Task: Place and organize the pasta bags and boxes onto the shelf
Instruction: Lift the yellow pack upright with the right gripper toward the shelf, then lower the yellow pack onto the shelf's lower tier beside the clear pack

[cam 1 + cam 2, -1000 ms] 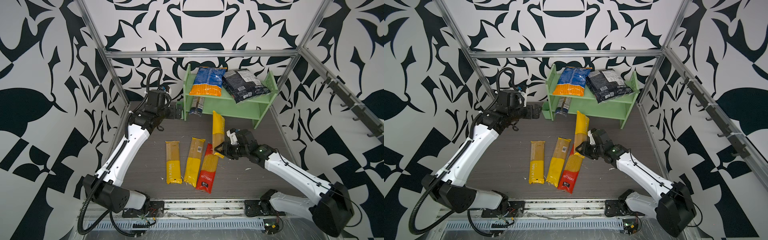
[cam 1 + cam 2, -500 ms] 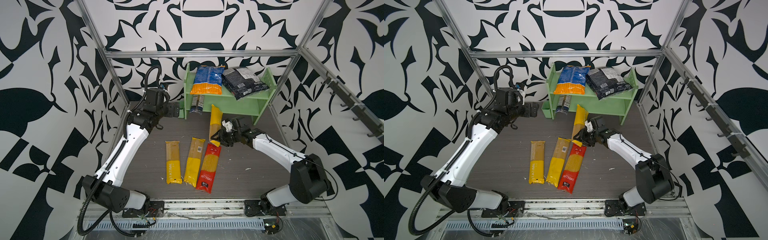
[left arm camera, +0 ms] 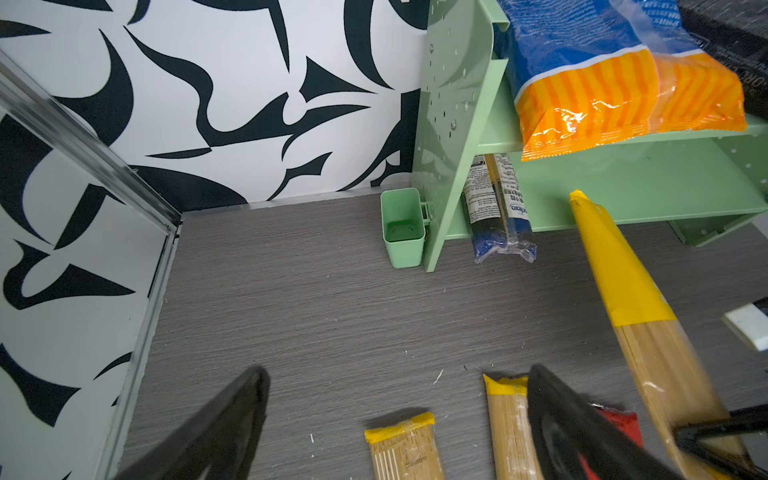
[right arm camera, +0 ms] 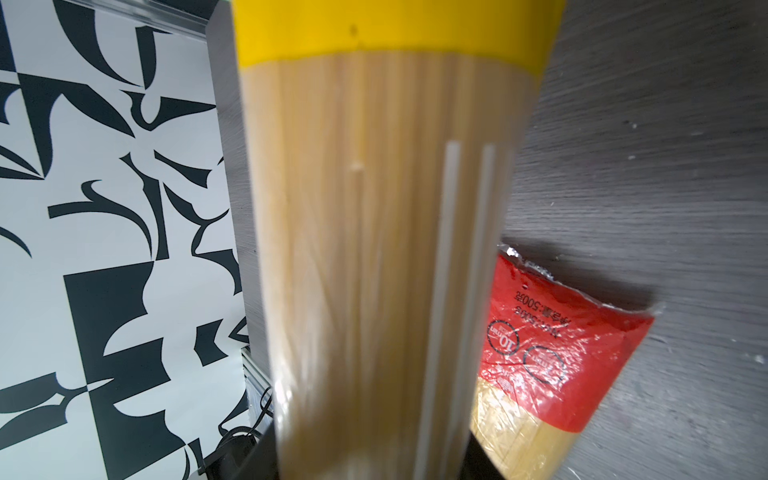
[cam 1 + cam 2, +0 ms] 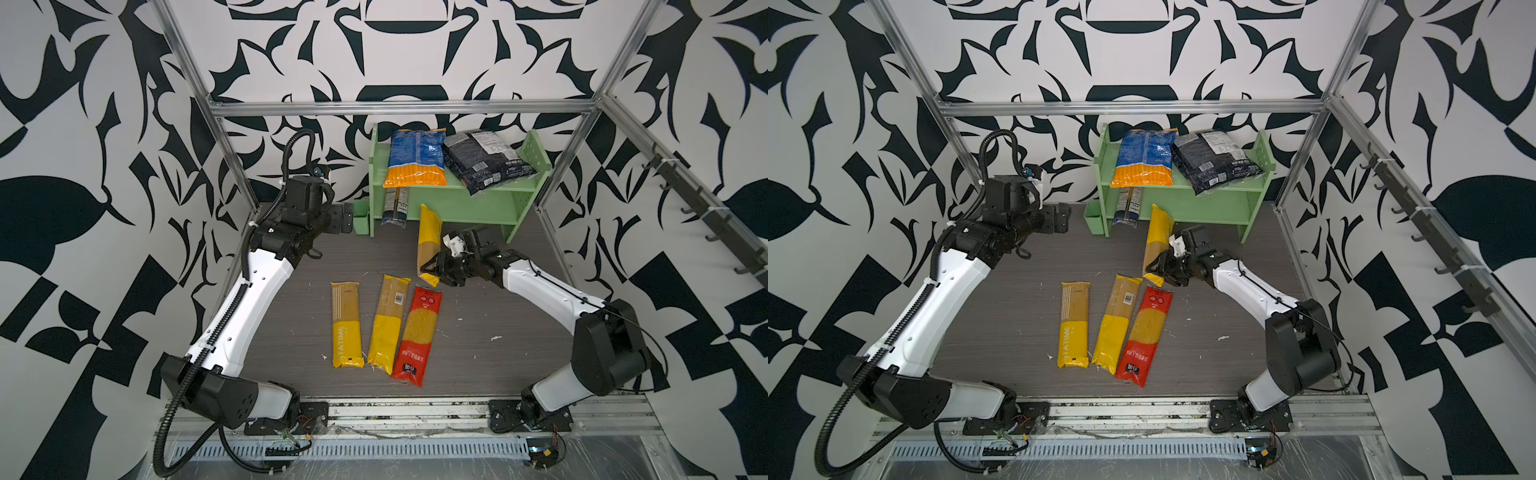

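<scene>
The yellow spaghetti pack (image 5: 429, 232) sits clamped near its lower end in my right jaws. It is tilted, with its yellow top just in front of the lower tier of the green shelf (image 5: 465, 205). My left jaws are spread wide, holding nothing, near the small green cup (image 5: 360, 216).

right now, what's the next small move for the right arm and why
Probably ease the right gripper forward, sliding the held yellow pack onto the lower tier of the shelf: the pack's far end points at the open space beside the navy pack lying there.
</scene>
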### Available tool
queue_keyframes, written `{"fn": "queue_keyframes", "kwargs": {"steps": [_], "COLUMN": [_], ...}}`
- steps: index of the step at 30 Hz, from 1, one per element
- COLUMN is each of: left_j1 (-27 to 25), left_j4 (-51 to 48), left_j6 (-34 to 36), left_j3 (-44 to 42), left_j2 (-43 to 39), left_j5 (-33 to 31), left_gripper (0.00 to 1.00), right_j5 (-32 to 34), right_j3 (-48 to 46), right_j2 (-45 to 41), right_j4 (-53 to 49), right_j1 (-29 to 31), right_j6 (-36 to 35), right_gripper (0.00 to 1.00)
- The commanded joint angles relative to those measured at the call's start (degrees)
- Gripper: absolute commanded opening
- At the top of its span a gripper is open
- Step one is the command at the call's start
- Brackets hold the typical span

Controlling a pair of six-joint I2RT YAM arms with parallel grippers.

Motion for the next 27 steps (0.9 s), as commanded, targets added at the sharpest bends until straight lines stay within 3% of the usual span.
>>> {"fn": "queue_keyframes", "kwargs": {"steps": [1, 10, 27], "left_j1": [0.2, 0.2, 0.3], "left_j4": [-0.4, 0.7, -0.4], "left_j6": [-1.1, -2.5, -0.8], "left_j3": [-1.3, -2.8, -2.0], "left_j2": [-1.3, -1.9, -2.9], "left_j5": [0.1, 0.8, -1.7], "left_gripper": [0.99, 0.99, 0.99], "right_j5": [-1.5, -1.5, -1.5], "right_j3": [6.1, 9.2, 25.0], "right_j2": [-5.2, -4.9, 12.6], "right_j4": [7.7, 6.4, 7.5], "right_j1": [-0.4, -0.5, -4.1], "right_j6": [-5.0, -7.0, -14.2], "right_gripper": [0.0, 0.0, 0.0]}}
